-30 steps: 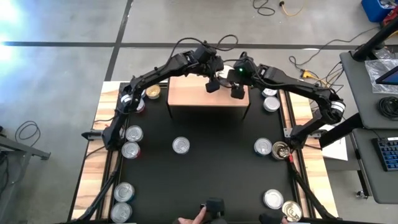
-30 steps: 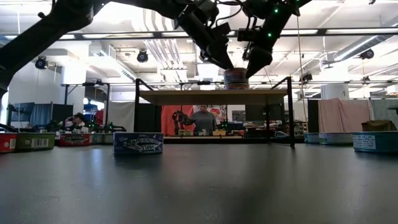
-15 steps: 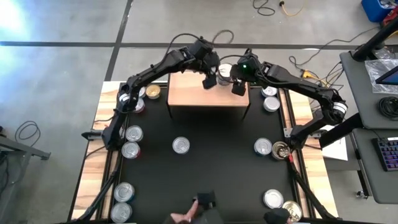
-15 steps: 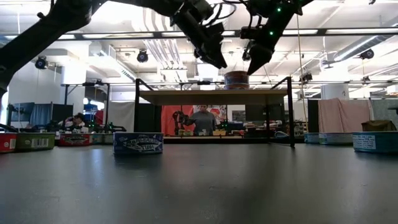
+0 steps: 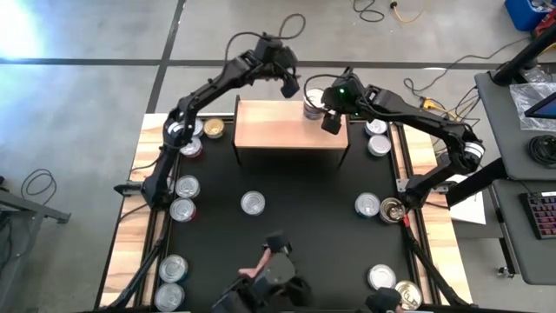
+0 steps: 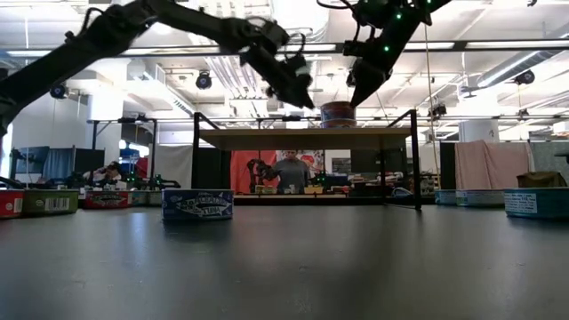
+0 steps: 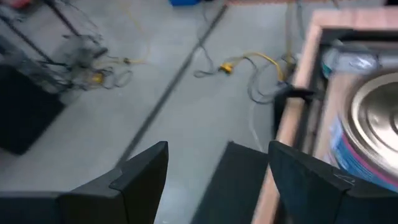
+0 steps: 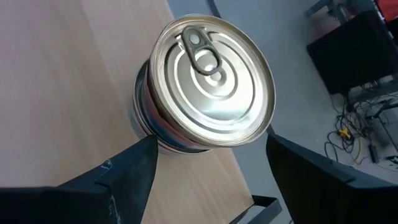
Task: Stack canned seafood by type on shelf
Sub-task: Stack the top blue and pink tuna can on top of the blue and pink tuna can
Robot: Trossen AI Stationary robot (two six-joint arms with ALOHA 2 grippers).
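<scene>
**Inspector:** Where is the shelf, and what stands on it?

**Assistant:** The shelf (image 5: pixel 291 126) sits at the far edge of the black mat (image 5: pixel 304 226). One stack of tins (image 5: pixel 312 107) stands near its far right corner. The right wrist view shows a silver pull-tab top (image 8: pixel 213 79) on the light wood, with at least one more tin under it.

**Inspector:** Right gripper?

**Assistant:** The right gripper (image 5: pixel 328 121) hangs above the shelf's right end, just beside the stack. Its fingers (image 8: pixel 121 180) stand apart, one on each side of the stack, and do not touch it.

**Inspector:** Left gripper?

**Assistant:** The left gripper (image 5: pixel 288 84) is raised beyond the shelf's far edge, over the floor. Its fingers (image 7: pixel 140 177) are apart and hold nothing.

**Inspector:** The remaining tins?

**Assistant:** They lie loose around the mat. One tin (image 5: pixel 253 203) sits alone near the middle. Several line the left edge (image 5: pixel 186 186), others the right edge (image 5: pixel 368 205), and more sit at the near corners. In the low view a blue-labelled tin (image 6: pixel 197 204) stands on the mat.

**Inspector:** Anything else?

**Assistant:** A person's hand (image 5: pixel 256 273) shows at the near edge of the table.
</scene>
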